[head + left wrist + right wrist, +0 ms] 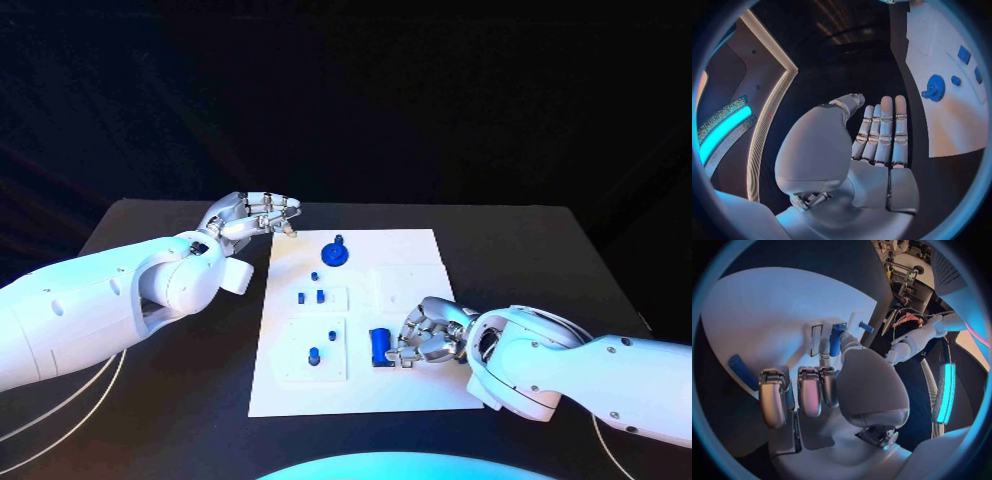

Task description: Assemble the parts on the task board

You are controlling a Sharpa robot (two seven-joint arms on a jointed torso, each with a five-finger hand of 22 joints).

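White task board [404, 390] lies mid-table with small blue parts on it: a round piece [335, 254] near its far end, pegs in the middle. Right hand [430, 338] hovers over the board's right side, fingers curled next to a blue block [381, 347]. Left hand [253, 215] hovers off the far left corner, fingers straight and together, holding nothing

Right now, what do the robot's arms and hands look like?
Both arms are smooth, rounded white shells. Each ends in a silver metal robot hand with jointed fingers: left robot hand, right robot hand. Thin pale cables trail beside the arms.
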